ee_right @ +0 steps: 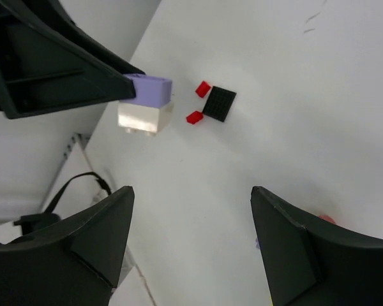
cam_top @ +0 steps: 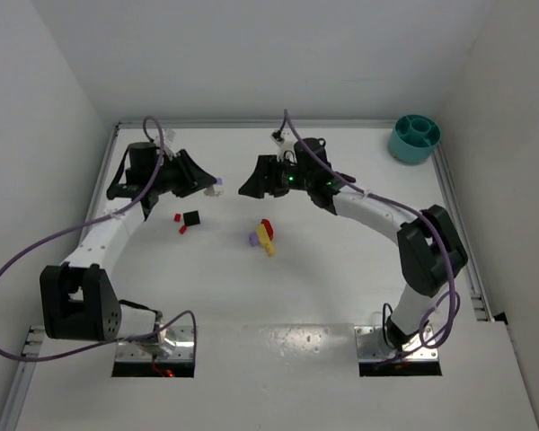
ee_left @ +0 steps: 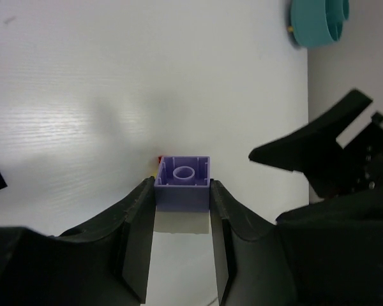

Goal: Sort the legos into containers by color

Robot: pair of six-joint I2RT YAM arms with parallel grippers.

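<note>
The left claw (ee_left: pixel 182 186) is clamped on a purple brick (ee_right: pixel 150 89); the right wrist view plainly shows a white brick (ee_right: pixel 145 118) joined beneath it. The right claw (ee_right: pixel 191 197) gapes empty, facing it. Overhead, the teal bowl (cam_top: pixel 414 136) sits in the desk's (cam_top: pixel 341 287) far right corner, well apart.

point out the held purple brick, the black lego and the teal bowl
purple brick (ee_left: pixel 182 185), left wrist view, centre of its body
black lego (ee_right: pixel 219 103), right wrist view, middle of its top
teal bowl (cam_top: pixel 411 151), top external view, its outer wall

The purple brick (ee_left: pixel 182 185) is smooth plastic, the white table (ee_left: pixel 115 83) matt.
</note>
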